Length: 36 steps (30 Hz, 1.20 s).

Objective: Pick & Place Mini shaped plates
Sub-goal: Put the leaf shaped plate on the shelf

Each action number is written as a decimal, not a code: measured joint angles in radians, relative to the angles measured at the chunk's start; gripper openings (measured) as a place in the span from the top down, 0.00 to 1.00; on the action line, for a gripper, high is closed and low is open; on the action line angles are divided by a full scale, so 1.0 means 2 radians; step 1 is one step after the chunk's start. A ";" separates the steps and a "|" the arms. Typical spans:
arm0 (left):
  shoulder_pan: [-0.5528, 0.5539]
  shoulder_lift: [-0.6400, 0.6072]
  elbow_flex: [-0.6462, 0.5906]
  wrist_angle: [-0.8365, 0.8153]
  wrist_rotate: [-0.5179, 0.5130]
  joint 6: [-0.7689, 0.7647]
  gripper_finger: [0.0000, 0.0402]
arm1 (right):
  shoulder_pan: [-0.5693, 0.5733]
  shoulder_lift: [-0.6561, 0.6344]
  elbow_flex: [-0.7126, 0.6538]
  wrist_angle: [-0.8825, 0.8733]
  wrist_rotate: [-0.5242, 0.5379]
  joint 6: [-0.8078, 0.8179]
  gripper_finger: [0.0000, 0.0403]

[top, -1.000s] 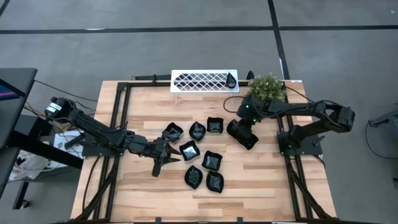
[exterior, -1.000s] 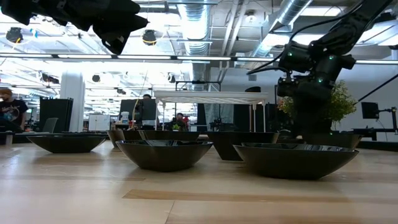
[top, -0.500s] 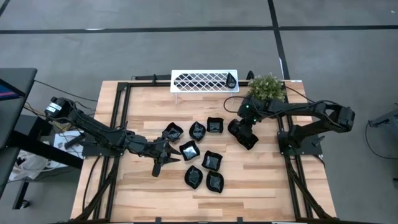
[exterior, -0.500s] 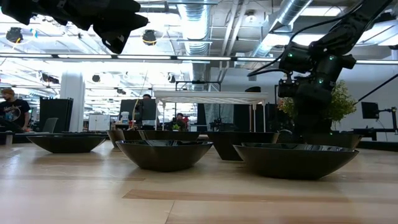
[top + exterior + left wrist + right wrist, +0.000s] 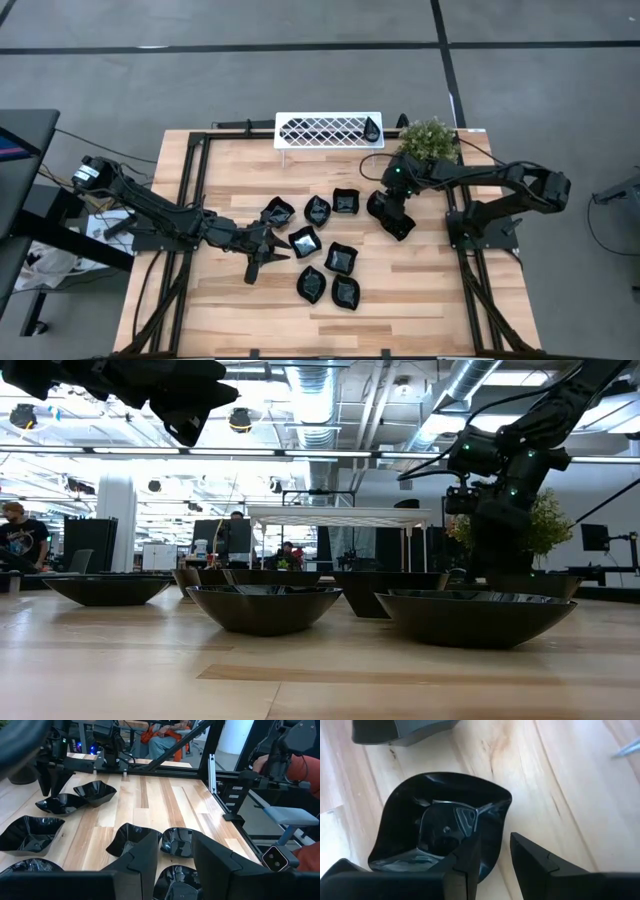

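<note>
Right wrist view: plate (image 5: 440,830) rim between right gripper (image 5: 492,862) fingers (untouched).

plate under right gripper (image 5: 397,222) hidden in high view, small dark item on rack (image 5: 372,126) too small to id

Left gripper (image 5: 268,252) raised, fingers apart; right gripper (image 5: 397,222) low, parted.

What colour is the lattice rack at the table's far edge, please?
White, with a diamond lattice; the high view shows it best.
</note>
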 joint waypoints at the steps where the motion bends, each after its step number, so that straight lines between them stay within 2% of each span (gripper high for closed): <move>1: 0.000 0.000 0.000 0.000 0.000 0.000 0.70 | 0.000 0.000 0.000 0.001 0.000 -0.001 0.75; 14: 0.000 0.000 0.000 0.000 0.000 0.000 0.70 | 0.001 0.000 0.000 -0.026 -0.002 0.012 0.75; 21: 0.000 0.000 0.000 0.000 0.000 0.000 0.70 | 0.001 0.000 0.000 -0.022 -0.029 0.017 0.75; 30: 0.000 0.000 0.000 0.000 0.000 0.000 0.70 | 0.001 0.000 0.000 -0.022 -0.041 0.027 0.83; 36: 0.000 0.000 0.000 0.000 0.000 0.000 0.70 | 0.001 0.000 0.000 0.010 -0.041 0.039 0.84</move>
